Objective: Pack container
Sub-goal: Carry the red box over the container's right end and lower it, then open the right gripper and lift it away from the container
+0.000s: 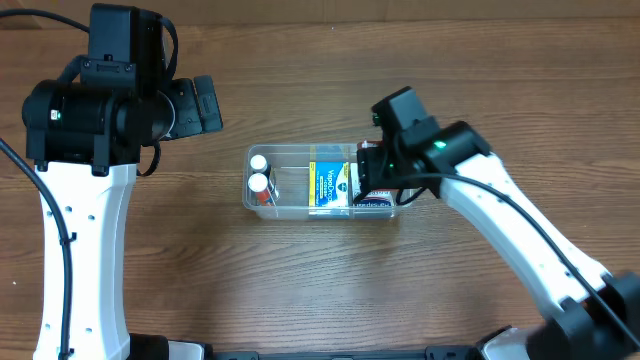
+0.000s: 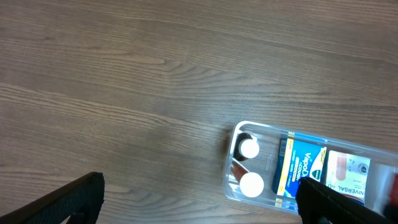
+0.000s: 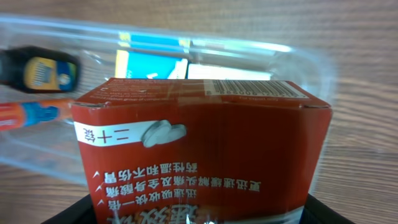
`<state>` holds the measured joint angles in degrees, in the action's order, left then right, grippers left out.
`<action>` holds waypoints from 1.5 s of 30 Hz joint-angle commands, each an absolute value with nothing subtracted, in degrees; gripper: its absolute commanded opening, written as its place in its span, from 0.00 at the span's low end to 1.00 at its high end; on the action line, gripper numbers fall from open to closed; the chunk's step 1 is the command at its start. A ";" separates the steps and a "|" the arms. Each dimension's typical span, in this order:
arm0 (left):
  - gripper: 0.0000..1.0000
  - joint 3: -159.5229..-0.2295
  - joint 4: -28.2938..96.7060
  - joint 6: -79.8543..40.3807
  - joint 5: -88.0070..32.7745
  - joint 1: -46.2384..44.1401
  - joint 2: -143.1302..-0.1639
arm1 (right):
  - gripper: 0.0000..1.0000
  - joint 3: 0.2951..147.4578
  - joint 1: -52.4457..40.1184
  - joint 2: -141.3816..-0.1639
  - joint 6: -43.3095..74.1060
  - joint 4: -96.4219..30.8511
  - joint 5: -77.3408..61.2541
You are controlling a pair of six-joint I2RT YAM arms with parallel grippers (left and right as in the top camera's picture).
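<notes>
The clear plastic container (image 1: pixel 300 209) sits mid-table and shows in the left wrist view (image 2: pixel 231 186) and the right wrist view (image 3: pixel 298 59). It holds two white-capped bottles (image 1: pixel 259 173), a blue and yellow box (image 1: pixel 328 183) and a white box (image 2: pixel 348 171). My right gripper (image 1: pixel 378 172) is opening around a red box with white Chinese print (image 3: pixel 205 155), at the container's right end. My left gripper (image 2: pixel 199 205) is open and empty, above bare table left of the container.
The table is brown wood grain (image 1: pixel 300 290). The left arm's white column (image 1: pixel 85 260) stands at the left side. The right arm (image 1: pixel 510 230) reaches in diagonally from the lower right.
</notes>
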<state>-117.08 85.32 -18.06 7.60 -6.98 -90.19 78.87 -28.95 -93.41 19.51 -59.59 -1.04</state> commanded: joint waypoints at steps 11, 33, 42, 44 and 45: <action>1.00 -117.36 85.08 -18.41 8.10 -6.76 -90.65 | 0.79 79.85 -29.12 -103.66 21.02 -57.39 -0.05; 1.00 -117.36 82.41 -16.38 7.90 -6.74 -90.65 | 1.00 94.28 0.43 -95.00 13.19 -51.40 2.87; 1.00 -117.36 80.29 -10.85 4.84 -5.96 -86.61 | 1.00 94.11 6.17 -88.51 14.96 -57.49 0.10; 1.00 -117.08 80.27 -8.40 2.94 -5.96 -84.33 | 1.00 93.43 5.87 -85.67 14.96 -58.52 2.07; 1.00 -116.53 80.09 -7.79 2.96 -5.96 -83.00 | 1.00 92.77 5.80 -84.25 14.96 -58.78 2.02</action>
